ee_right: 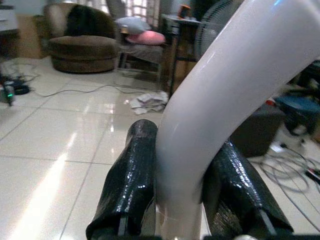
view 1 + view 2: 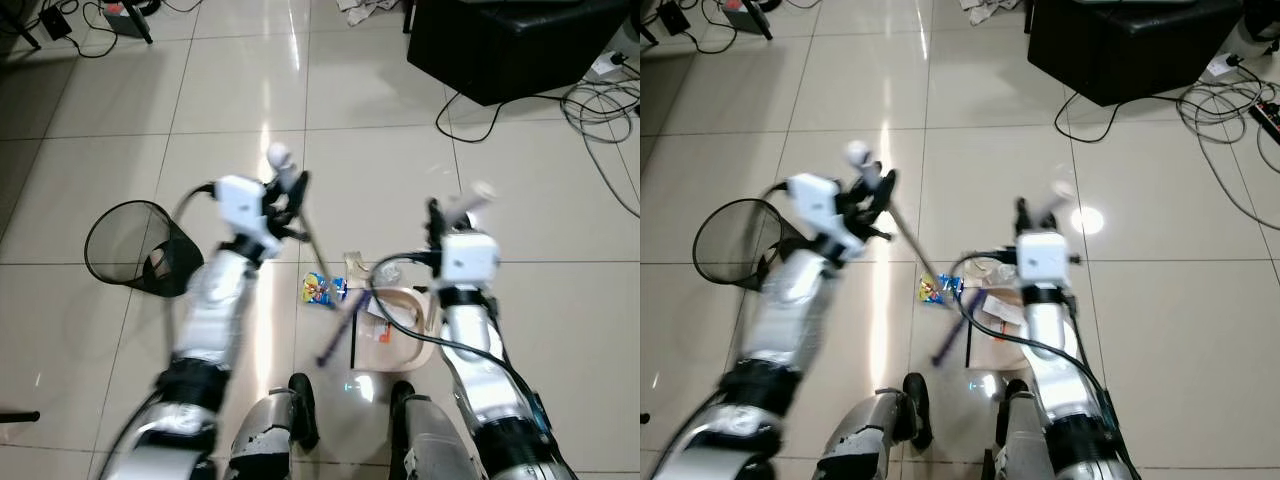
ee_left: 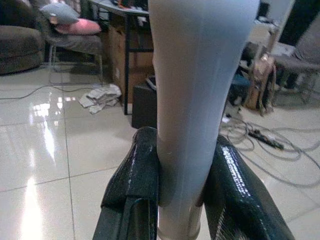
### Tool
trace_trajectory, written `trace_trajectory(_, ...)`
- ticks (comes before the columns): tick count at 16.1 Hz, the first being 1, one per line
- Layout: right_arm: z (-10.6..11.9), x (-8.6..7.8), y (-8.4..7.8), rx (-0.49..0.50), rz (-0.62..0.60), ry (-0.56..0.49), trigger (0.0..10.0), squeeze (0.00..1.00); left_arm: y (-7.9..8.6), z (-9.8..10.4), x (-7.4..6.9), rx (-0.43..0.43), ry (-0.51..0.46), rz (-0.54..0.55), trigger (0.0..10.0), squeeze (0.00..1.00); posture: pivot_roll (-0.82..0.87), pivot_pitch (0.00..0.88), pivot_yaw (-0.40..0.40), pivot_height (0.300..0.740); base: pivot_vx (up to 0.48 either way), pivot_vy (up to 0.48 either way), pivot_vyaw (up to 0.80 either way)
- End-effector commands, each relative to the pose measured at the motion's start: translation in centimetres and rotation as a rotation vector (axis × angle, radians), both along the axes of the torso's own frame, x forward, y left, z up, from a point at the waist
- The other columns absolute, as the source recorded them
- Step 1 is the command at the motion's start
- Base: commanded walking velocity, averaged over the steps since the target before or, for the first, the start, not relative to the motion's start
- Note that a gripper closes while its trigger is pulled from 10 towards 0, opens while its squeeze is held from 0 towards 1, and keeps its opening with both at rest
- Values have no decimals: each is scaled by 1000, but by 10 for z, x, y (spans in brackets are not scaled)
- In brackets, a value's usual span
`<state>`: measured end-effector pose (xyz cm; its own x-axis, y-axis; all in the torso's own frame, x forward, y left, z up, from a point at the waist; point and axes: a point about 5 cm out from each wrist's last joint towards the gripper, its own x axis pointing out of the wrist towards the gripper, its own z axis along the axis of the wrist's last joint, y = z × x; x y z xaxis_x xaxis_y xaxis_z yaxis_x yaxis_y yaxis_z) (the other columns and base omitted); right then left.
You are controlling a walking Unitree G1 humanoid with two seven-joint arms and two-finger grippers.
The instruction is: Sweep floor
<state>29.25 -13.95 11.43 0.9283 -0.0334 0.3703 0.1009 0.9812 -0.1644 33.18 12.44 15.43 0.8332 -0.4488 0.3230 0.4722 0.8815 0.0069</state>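
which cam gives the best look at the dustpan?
Left eye view: the dustpan lies whole on the floor, scraps inside, below the right end effector. Right eye view shows it partly behind the right arm. Right wrist view shows its white handle close up.

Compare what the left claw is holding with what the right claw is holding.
The left claw is shut on the broom handle, which slants down to the floor by the candy wrapper. The right claw is shut on the dustpan handle, which curves; the broom handle looks straight. The dustpan already holds litter. Both handles are pale and pinched between black fingers.
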Motion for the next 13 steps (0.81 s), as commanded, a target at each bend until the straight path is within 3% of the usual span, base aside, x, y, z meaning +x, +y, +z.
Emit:
trace_trajectory(1,-1,-4,-4,20,-21,8,10000,0,12,4,-3,-17,0,-16,10000,0,29,247,130,740,0,0,0)
trace_trajectory(3,-2,-6,-15,48,-57,16,10000,0,24,11,-4,-24,20,-71,10000,0,40,247,126,740,0,0,0)
trace_trajectory(5,0,-12,-31,84,-106,14,10000,0,53,25,-6,1,29,-116,10000,0,51,241,118,740,0,0,0)
trace_trajectory(6,2,-18,-39,113,-119,10,10000,0,73,34,-4,23,-2,-33,10000,0,56,224,111,740,0,0,0)
trace_trajectory(10,27,-32,-53,138,-122,-63,10000,0,106,40,-1,50,-16,148,10000,0,21,202,119,740,0,0,0)
trace_trajectory(12,54,-36,-59,141,-111,-118,10000,0,117,31,-3,65,34,238,10000,0,-18,176,109,740,0,0,0)
trace_trajectory(13,66,-34,-61,139,-94,-105,10000,0,115,20,-7,78,65,244,10000,0,-34,156,92,740,0,0,0)
